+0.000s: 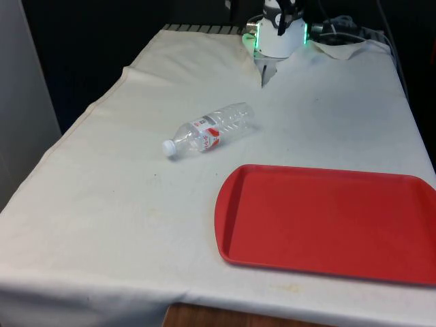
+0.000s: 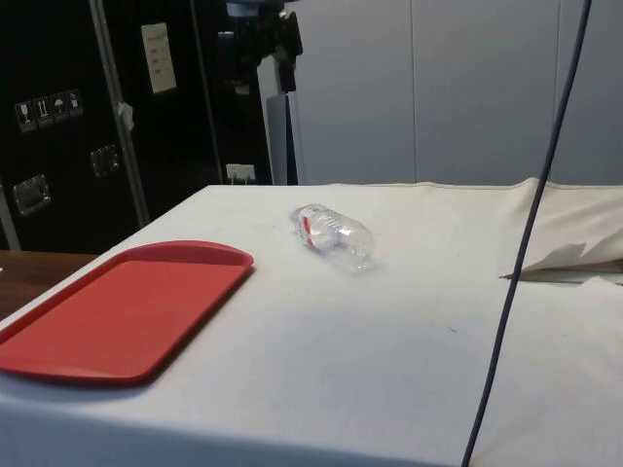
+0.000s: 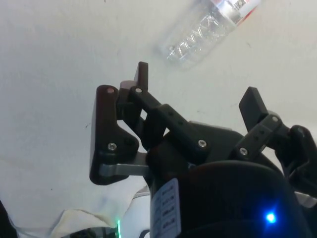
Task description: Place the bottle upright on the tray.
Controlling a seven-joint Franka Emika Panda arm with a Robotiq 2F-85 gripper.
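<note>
A: Where's the bottle (image 1: 211, 129) right now?

B: Lying on its side on the white-clothed counter (image 1: 102, 204), apart from the red tray (image 1: 327, 225) and just off the tray's far corner on the front view's left. Its white cap (image 1: 168, 146) points away from the tray; the red-and-white label (image 1: 206, 133) sits nearer the cap end.

A: And the tool?

B: In the wrist view the tool (image 3: 198, 96) hangs above the counter with its two fingers spread wide and nothing between them. The bottle's base end (image 3: 198, 37) lies beyond the fingertips, not yet between them.

A: So the step is the reach and grasp. How would you do it well?

B: I'd bring the tool over the bottle's middle and turn the wrist so the fingers straddle the body across its width, not along its length. It's clear, thin and looks empty, so I judge it will roll or squash easily: come straight down, close gently, and grip near the label, where the wall looks stiffer.

A: Then the tray?

B: Lift clear of the tray's rim, tip the bottle so its base faces down, and set it on the flat red floor away from the raised edge. Release only once the base sits flat.
</note>
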